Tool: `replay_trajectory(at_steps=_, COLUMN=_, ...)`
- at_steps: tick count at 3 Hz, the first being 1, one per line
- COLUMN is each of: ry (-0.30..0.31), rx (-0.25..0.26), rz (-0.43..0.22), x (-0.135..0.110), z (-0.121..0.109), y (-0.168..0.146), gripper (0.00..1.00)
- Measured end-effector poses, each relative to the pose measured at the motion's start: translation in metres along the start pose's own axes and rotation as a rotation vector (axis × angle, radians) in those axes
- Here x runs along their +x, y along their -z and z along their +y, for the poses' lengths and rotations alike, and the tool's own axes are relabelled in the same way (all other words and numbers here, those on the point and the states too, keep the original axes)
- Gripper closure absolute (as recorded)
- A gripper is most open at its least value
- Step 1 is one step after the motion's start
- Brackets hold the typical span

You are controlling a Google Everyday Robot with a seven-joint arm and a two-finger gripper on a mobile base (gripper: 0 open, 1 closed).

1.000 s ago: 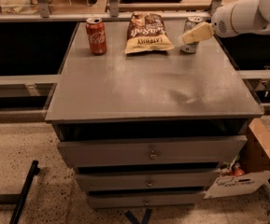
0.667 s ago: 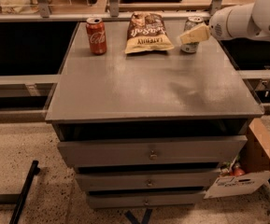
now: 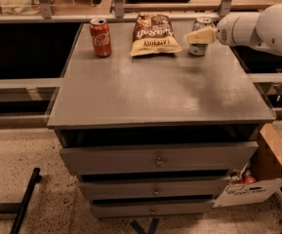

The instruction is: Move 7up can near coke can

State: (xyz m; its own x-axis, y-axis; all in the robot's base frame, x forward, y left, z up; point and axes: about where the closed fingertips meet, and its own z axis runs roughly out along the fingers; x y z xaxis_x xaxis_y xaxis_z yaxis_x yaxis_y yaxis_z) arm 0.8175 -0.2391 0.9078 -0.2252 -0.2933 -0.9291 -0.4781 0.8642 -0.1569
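7up can [image 3: 197, 49] stands upright at the far right corner of the counter [image 3: 150, 94], just right of a chip bag [image 3: 154, 34]. We see a small silver can with a silver top; the green markings are too dim to make out. Its middle is covered by the claw [image 3: 195, 36], which reaches in from the right on a white arm, its beige tip lying across the front of the can. The claw is not clenched on the can. The coke can [image 3: 101, 37], red with white script and a silver top, stands upright at the far left, well apart from the 7up can, with the chip bag between them. A cardboard box [image 3: 273, 165] sits on the floor at the lower right.
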Motion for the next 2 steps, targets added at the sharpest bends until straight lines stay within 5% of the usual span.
replay_trajectory(at_steps=2, ry=-0.055, rx=0.010, rz=-0.035, x=0.0094, z=-0.0086, y=-0.0196, gripper=0.41)
